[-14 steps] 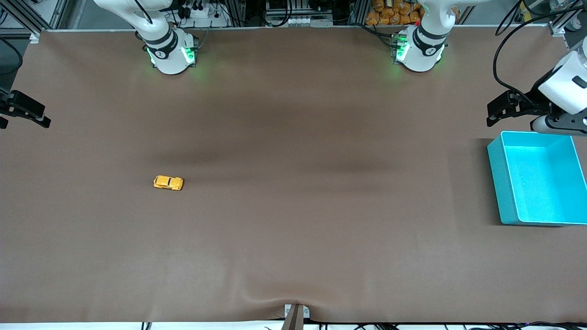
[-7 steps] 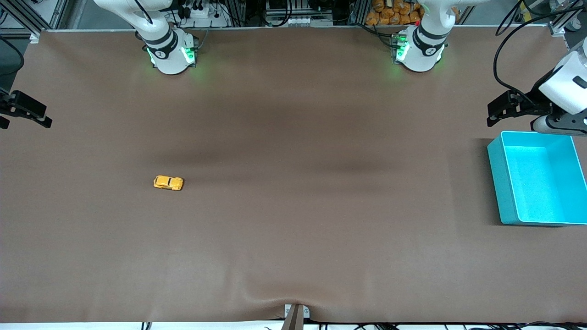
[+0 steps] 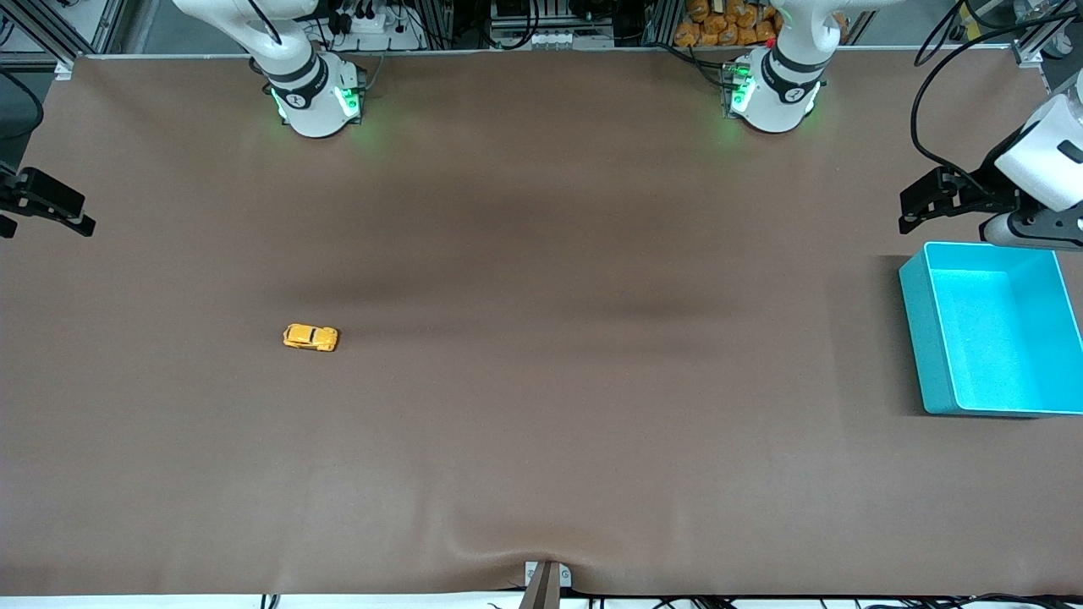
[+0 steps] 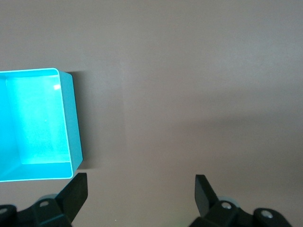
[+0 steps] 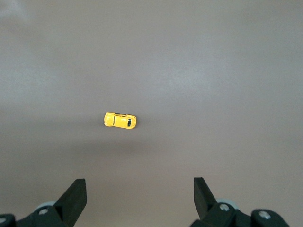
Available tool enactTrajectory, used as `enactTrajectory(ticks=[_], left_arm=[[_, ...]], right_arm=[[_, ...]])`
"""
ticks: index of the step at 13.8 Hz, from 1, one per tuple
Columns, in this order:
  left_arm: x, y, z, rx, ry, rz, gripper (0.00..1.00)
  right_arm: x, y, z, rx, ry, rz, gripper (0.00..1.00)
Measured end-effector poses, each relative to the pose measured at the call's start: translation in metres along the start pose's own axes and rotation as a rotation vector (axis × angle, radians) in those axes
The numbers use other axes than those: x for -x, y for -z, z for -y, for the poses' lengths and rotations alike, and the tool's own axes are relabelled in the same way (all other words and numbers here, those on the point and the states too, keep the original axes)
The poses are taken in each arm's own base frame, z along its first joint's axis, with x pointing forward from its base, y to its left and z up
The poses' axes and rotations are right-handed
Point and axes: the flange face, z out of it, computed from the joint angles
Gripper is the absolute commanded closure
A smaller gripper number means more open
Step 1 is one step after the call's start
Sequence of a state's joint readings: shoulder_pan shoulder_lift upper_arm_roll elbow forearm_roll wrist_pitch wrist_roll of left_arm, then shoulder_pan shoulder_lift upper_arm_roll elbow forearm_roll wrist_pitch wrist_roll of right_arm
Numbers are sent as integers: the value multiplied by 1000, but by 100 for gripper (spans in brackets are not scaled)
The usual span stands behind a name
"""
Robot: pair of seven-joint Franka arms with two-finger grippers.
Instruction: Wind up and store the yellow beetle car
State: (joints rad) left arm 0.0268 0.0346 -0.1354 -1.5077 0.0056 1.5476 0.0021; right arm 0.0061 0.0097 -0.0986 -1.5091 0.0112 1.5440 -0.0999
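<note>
Car (image 3: 310, 337) sits amid bare mat; both grippers (left (image 4: 141, 189), right (image 5: 140, 191)) hover edgeward, fingers seemingly spread.

We see the yellow beetle car (image 3: 310, 337) (image 5: 120, 120), tiny, rounded, dark-windowed, upright on its wheels, alone toward the right arm's end of the table.

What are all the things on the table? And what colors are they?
yellow beetle car: one, yellow-orange with dark windows, on its wheels on the table, toward the right arm's end.
bin: one, turquoise, nothing seen in it, at the left arm's end.
table: one, brown cover.
right gripper: one, black, open, holding nothing, up over the table edge at the right arm's end.
left gripper: one, black, open, holding nothing, up over the table beside the bin.
</note>
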Motion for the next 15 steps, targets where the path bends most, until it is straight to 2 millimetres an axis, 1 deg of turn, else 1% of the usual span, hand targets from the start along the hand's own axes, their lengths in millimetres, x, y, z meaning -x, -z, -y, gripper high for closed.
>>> enactTrajectory(ticks=[3, 5, 8, 10, 11, 13, 15], left_arm=[[0, 0, 0, 0, 0, 0, 0], [0, 0, 0, 0, 0, 0, 0], [0, 0, 0, 0, 1, 0, 0], [0, 0, 1, 0, 1, 0, 0], [0, 0, 1, 0, 2, 0, 0], [0, 0, 1, 0, 2, -1, 0], [0, 0, 1, 0, 2, -1, 0]], right_arm=[[1, -2, 1, -2, 10, 16, 0], [2, -6, 3, -5, 48, 30, 0], [-1, -20, 11, -10, 89, 56, 0], [-5, -36, 25, -13, 121, 69, 0], [-7, -46, 37, -13, 145, 72, 0], [-11, -74, 63, -12, 191, 72, 0], [-13, -104, 83, 1, 239, 73, 0]])
